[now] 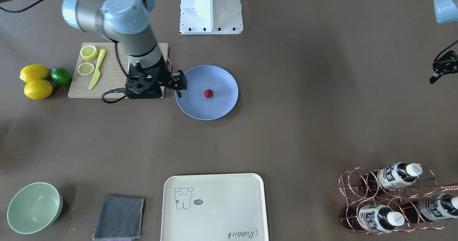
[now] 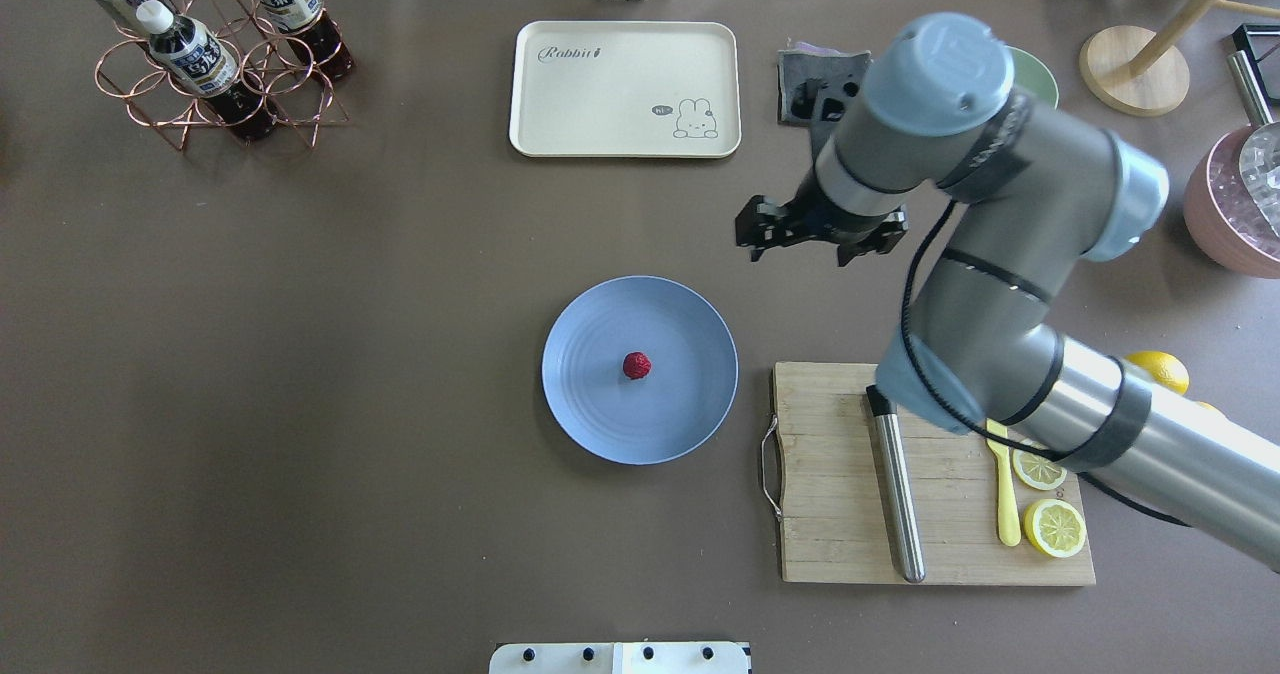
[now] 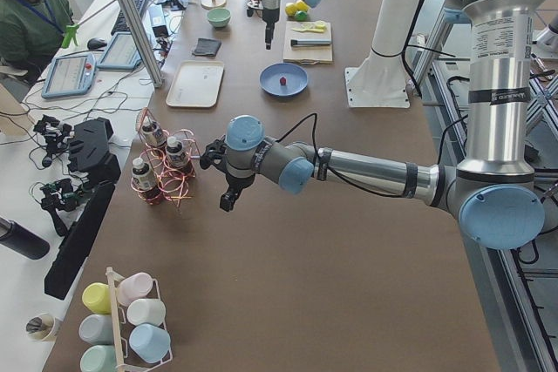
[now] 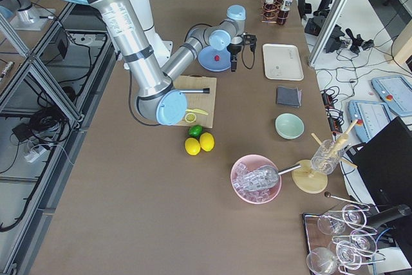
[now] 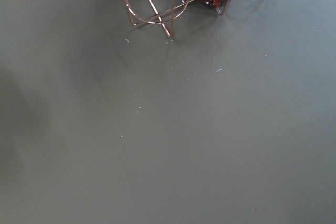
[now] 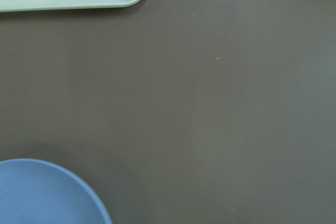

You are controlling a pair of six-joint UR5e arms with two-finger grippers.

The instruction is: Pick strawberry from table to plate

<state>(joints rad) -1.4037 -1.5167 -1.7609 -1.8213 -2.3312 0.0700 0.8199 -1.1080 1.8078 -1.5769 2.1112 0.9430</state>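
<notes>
The dark-red strawberry [image 1: 208,93] [image 2: 637,365] lies near the middle of the round pale blue plate [image 1: 214,109] [image 2: 600,419], which rests on the brown table [image 1: 304,126]. My right gripper [image 1: 180,89] [image 2: 820,238] hangs above the table just off the plate's rim, on the cutting-board side. Its jaws look spread, with nothing between them. The right wrist view shows only a corner of the plate [image 6: 42,195], a corner of the cream tray and bare table. My left gripper [image 1: 441,69] [image 3: 228,196] hovers far from the plate near the bottle rack; it is empty, but I cannot tell whether it is open or closed.
A wooden cutting board [image 2: 840,514] with lemon slices, a yellow knife and a metal rod lies beside the plate. Lemons and a lime [image 1: 35,80], a cream tray [image 1: 214,207], a green bowl [image 1: 34,207], a grey cloth [image 1: 120,216] and a copper bottle rack [image 1: 390,198] stand around.
</notes>
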